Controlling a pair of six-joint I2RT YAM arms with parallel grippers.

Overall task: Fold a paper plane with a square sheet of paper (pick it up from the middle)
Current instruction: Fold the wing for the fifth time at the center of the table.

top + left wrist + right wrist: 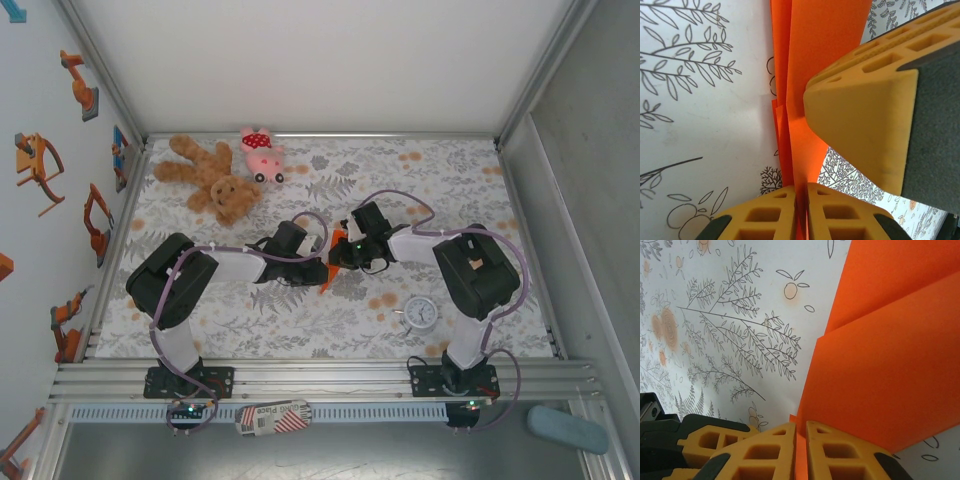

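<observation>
The orange paper (pixel 327 272) is held between both arms over the middle of the table (pixel 450 180), its long axis running far to near. The left gripper (pixel 801 197) and right gripper (pixel 801 435) each clamp it from opposite sides, equally close. It is folded into narrow layered flaps.

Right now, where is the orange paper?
In the top view, the orange paper is at mid-table. It is pinched between the left gripper and the right gripper, with the white clock to its right, nearer the arm bases.
</observation>
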